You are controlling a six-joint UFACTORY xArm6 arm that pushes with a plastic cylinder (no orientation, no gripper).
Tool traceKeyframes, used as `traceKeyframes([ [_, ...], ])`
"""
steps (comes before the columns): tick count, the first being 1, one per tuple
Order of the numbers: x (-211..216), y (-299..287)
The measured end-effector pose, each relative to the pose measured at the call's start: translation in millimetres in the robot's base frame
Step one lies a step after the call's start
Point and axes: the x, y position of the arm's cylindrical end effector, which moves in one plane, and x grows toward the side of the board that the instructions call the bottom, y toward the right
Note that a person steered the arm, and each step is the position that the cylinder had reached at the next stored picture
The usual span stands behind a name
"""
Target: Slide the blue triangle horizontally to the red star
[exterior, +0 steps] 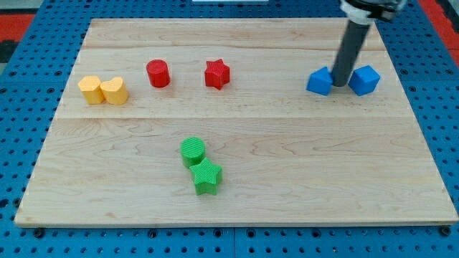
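Blocks lay scattered across a pale wooden board point(237, 193) set on a blue pegboard surface point(21, 143). At the view's left, a yellow hexagon-like block point(90, 89) and a yellow heart point(115, 91) sat touching each other. To their right stood a red cylinder point(158, 73), and further right, apart from it, the red star point(216, 73). Below the board's centre, a green cylinder point(193, 150) touched a green star point(206, 177) just beneath it.

Between the red star and the blue triangle point(320, 81) the wood showed no block; the row on that line was open. A second blue block point(364, 79), of cube-like shape, sat at the view's right, near the triangle but separated from it by the rod point(348, 50).

The blue triangle lay near the board's upper right, well apart from the red star and roughly level with it. Its apex appeared to point toward the view's top; its long axis could not be made out.

My tip point(340, 87) rested on the board just beside the triangle's right edge, touching or nearly so, between the two blue blocks. The rod carried no jaws, so it gripped nothing; it only stood against the block.
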Motion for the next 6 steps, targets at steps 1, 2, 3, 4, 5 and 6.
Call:
traceKeyframes([
  [1,-2.9,-2.4],
  [2,-7.0,6.4],
  [3,-7.7,20.6],
  [4,9.2,-16.2],
  [5,9.3,-66.3],
  [6,26.4,-73.9],
])
